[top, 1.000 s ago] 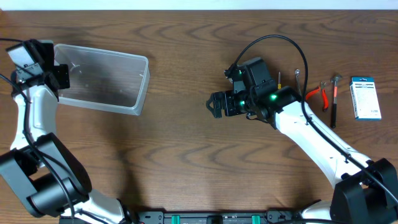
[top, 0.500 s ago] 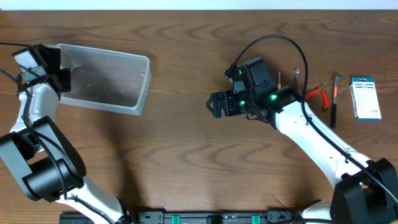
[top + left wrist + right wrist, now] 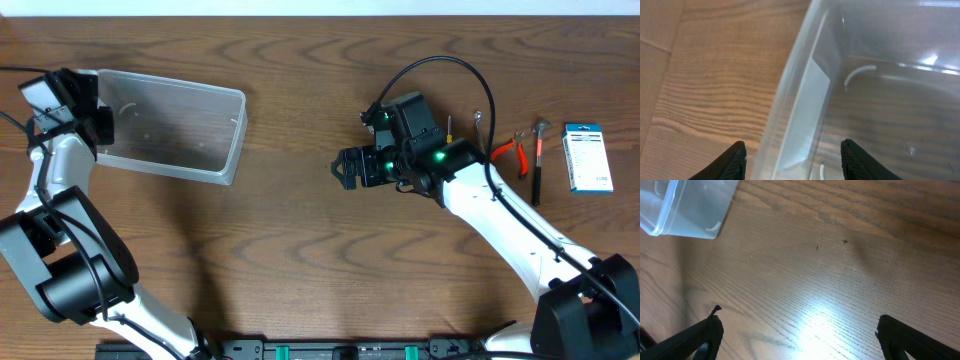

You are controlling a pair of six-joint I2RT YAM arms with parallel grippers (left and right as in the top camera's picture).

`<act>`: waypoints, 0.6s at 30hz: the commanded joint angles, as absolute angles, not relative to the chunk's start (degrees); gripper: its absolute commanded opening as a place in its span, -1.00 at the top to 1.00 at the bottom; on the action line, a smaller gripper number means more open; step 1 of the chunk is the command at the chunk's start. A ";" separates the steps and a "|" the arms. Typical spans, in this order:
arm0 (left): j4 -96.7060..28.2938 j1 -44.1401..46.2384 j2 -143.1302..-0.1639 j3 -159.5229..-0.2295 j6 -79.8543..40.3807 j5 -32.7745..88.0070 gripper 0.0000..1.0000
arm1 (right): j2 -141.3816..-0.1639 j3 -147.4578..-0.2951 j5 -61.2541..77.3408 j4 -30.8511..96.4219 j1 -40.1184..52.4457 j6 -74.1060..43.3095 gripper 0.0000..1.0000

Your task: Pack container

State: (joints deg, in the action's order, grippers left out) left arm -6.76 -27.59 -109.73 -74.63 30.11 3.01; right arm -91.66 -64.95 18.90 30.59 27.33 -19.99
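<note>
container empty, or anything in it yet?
Empty. Overhead view shows only wood grain through the clear container; the pliers and hammer lie on the table far to its right.

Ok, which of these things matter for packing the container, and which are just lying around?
In the job: container; left gripper, jaws astride its wall; probably the pliers and hammer, as contents.
Lying about: white-and-blue box, far right, though it may get packed too.
</note>
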 commanded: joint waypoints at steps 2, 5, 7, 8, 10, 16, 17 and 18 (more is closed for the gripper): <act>-6.48 -28.01 -110.26 -75.35 30.22 3.88 0.03 | -90.32 -65.80 19.99 30.63 27.73 -20.80 -0.98; -7.27 -28.01 -110.50 -75.35 30.20 3.88 0.07 | -90.32 -65.80 19.99 30.63 27.75 -20.80 -0.99; -7.55 -28.01 -110.69 -75.35 30.20 3.88 0.07 | -90.32 -65.80 19.97 30.63 27.73 -20.80 -0.98; -7.60 -28.01 -110.85 -75.35 30.20 3.88 0.14 | -90.32 -65.80 19.97 30.63 27.73 -20.80 -0.99; -8.10 -28.01 -111.02 -75.35 30.20 3.90 0.54 | -90.32 -65.80 19.97 30.63 27.73 -20.80 -0.99; -9.43 -27.94 -111.02 -75.35 30.20 3.92 0.88 | -90.32 -65.80 19.97 30.61 27.73 -20.80 -0.98; -9.58 -27.94 -111.02 -75.35 30.20 3.92 0.88 | -90.32 -65.80 19.94 30.59 27.73 -20.78 -0.98; -9.78 -27.94 -111.02 -75.35 30.20 3.95 0.88 | -90.32 -65.80 19.97 30.59 27.73 -20.80 -0.98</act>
